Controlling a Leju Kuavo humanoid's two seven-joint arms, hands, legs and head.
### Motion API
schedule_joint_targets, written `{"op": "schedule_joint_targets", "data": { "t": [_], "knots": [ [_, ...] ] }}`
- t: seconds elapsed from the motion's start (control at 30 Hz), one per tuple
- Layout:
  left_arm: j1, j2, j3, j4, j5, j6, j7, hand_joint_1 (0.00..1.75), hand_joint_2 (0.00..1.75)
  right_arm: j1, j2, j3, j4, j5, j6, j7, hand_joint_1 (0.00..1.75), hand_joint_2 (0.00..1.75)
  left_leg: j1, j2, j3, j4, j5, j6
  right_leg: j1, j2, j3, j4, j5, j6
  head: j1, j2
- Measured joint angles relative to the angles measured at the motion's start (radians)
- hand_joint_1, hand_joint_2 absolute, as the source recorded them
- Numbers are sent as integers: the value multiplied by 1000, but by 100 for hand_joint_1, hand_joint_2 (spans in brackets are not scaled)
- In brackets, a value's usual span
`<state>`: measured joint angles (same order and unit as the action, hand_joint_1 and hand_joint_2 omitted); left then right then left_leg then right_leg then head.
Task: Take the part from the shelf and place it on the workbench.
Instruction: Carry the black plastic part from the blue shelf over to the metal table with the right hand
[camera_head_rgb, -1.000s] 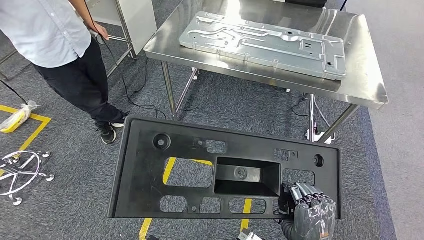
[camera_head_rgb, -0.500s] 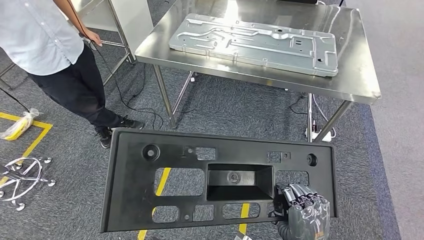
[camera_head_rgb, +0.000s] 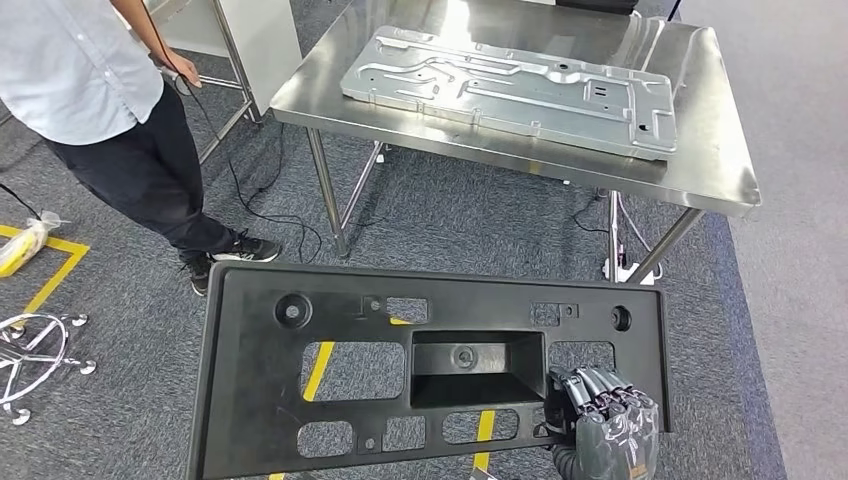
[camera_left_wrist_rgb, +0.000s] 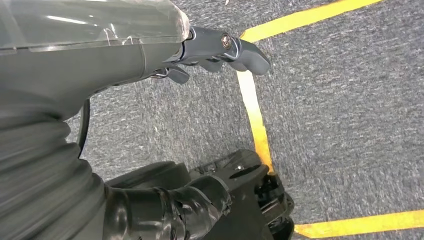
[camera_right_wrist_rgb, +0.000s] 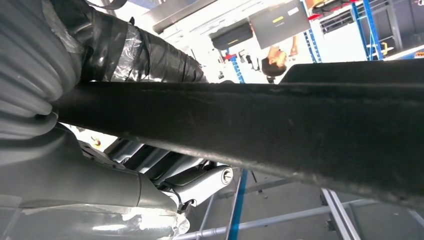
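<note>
The right robot hand (camera_head_rgb: 605, 428) grips the near-right edge of the long black plastic panel (camera_head_rgb: 420, 370) — its long axis left-to-right — with the steel tabletop (camera_head_rgb: 712, 160) well beyond, far side.

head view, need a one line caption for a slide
Right hand holds a black plastic panel by its near edge, short of the steel workbench carrying a metal plate.

Right grey many-fingered hand (camera_head_rgb: 604, 420) low in the head view, fingers (camera_head_rgb: 590, 385) curled over the near edge of the flat black plastic panel with cut-outs (camera_head_rgb: 330, 375), gripping it. Left hand (camera_left_wrist_rgb: 215, 47) in its wrist view hangs over grey carpet, fingers loosely extended, holding nothing.
</note>
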<state>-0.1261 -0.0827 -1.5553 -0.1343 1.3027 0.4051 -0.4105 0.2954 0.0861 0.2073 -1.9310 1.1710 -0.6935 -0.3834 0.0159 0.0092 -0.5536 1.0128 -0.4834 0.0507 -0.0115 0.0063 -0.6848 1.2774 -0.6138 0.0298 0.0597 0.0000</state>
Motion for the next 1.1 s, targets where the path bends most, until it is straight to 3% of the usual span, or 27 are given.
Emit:
{"op": "schedule_joint_targets", "data": {
  "t": [0.03,0.07,0.13,0.2,0.27,0.37,0.43,0.5,0.53,0.57,0.6,0.67,0.73,0.83,0.9,1.03,1.07,1.1],
  "knots": [
    [0,0,0,0,0,0,0,0,175,1,1,-2,0,-4,0,-2,175,175,0,0,1,1,-2,-1,-3,0,-16,23,3,3,0,0],
    [0,0,0,0,1,0,0,0,175,1,2,-3,0,-7,0,-4,175,175,1,0,3,2,-4,-3,-7,-1,-12,8,26,5,0,0],
    [0,0,0,0,0,0,0,0,175,1,5,-5,0,-10,0,-5,175,175,3,-1,9,4,-12,-10,-12,-4,41,-112,99,7,0,0],
    [0,0,0,0,0,-1,0,0,175,0,6,-7,-1,-11,0,-5,175,175,1,-1,14,7,-21,-22,-8,-7,91,-219,134,1,0,0],
    [-1,0,0,0,-1,0,0,0,175,1,7,-8,-2,-12,0,-6,175,175,-2,0,15,5,-25,-35,-2,-6,100,-241,129,-10,-1,0],
    [-3,0,0,0,-1,0,0,0,175,2,12,-10,-4,-13,0,-6,175,175,2,1,15,23,-43,-51,-4,-2,111,-247,126,-31,-2,0],
    [-3,0,0,0,-1,-1,0,0,175,2,16,-12,-5,-13,0,-6,175,175,4,0,-26,115,-89,-56,-4,-3,121,-250,122,-44,-4,0],
    [0,0,0,0,-1,-1,0,0,175,2,19,-12,-5,-13,0,-6,175,175,4,0,-102,248,-139,-56,2,-4,127,-250,114,-53,-4,0],
    [1,0,0,0,0,-2,0,0,175,3,19,-12,-5,-13,0,-6,175,175,4,0,-131,292,-145,-55,5,-3,132,-250,110,-56,-4,0],
    [3,0,0,0,0,-2,0,0,175,4,20,-12,-5,-13,0,-6,175,175,3,-1,-144,298,-129,-52,9,-1,137,-249,106,-57,-4,0],
    [3,0,0,0,0,-2,0,0,175,5,20,-13,-5,-13,0,-6,175,175,2,-1,-138,269,-95,-47,11,1,145,-249,100,-57,-4,0],
    [3,1,0,0,0,-3,0,0,175,6,21,-13,-5,-13,0,-6,175,175,-6,-2,-90,143,-12,-28,16,4,162,-250,87,-55,-4,0],
    [1,3,0,0,1,-3,0,0,175,5,21,-13,-5,-13,0,-6,175,175,-15,-4,-49,49,18,-13,17,4,168,-250,76,-46,-2,0],
    [4,4,0,0,2,-4,0,0,175,5,21,-14,-6,-14,0,-7,175,175,-17,-6,-31,18,10,-5,15,2,173,-244,79,-31,-2,0],
    [5,4,0,0,3,-4,0,0,175,5,21,-16,-7,-15,0,-8,175,175,-11,-7,-10,2,10,0,13,1,165,-210,64,-22,0,0],
    [1,4,0,0,3,-4,0,0,175,5,21,-21,-8,-18,0,-12,175,175,-8,-6,10,-5,-2,8,0,-1,39,-21,-5,4,1,0],
    [2,4,0,0,3,-5,0,0,175,7,21,-23,-8,-18,0,-13,175,175,-7,-6,16,-5,-8,7,-4,-1,18,-8,2,8,1,0],
    [4,4,0,0,3,-5,0,0,175,8,21,-24,-8,-18,0,-14,175,175,-6,-6,24,-5,-15,4,-7,-1,14,-30,32,10,1,0]
  ]
}}
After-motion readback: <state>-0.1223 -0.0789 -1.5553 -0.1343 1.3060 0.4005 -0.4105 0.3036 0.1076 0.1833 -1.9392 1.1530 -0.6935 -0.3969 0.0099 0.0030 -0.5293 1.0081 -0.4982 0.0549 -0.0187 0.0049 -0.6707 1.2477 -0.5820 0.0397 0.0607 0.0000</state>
